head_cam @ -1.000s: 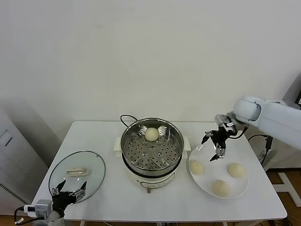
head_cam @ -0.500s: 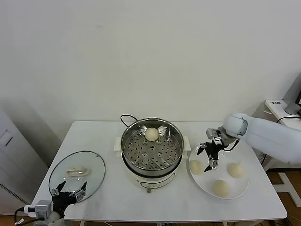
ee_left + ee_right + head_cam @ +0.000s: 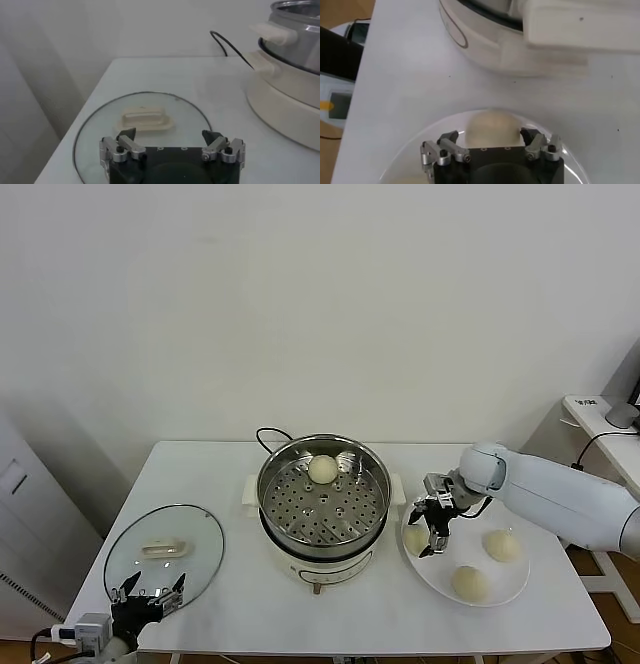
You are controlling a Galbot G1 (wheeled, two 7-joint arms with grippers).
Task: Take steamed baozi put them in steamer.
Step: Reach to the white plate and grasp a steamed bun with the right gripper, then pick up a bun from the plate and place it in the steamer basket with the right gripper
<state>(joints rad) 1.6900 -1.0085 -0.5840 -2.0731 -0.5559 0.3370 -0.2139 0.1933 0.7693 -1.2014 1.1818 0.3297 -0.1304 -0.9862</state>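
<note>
Round, shiny stainless-steel steamer point(image 3: 322, 492) at the middle of the white table point(image 3: 230, 584), floor perforated with rows of small holes, seated on a cream-white electric base point(image 3: 318, 568) with stubby side handles; black cord point(image 3: 268, 434) looping behind. One smooth, cream-white, dome-shaped baozi point(image 3: 322, 469) resting inside on the perforated floor, toward the far wall.

To the right of the steamer, a flat white plate point(image 3: 503, 590) carrying three more matte, round buns: one at the plate's left edge point(image 3: 414, 538), one at the right point(image 3: 502, 545), one nearest the front point(image 3: 469, 582).

Right gripper point(image 3: 431, 529) lowered over the plate's left bun, black body with metal-tipped fingers point(image 3: 448, 140) straddling it. In the right wrist view, bun point(image 3: 493, 129) sitting between the two fingertips, jaws partly closed around its sides; cannot tell whether the pads actually touch the dough, and the bun sits on the plate, not lifted.

At the table's front left, a round glass lid point(image 3: 165, 556), transparent, lying flat with a pale cream oblong handle point(image 3: 145, 119) at its centre. Left gripper point(image 3: 148, 593) parked low at the near edge of that lid, fingers point(image 3: 123, 143) spread wide apart, holding nothing, tips above the glass rim.
</note>
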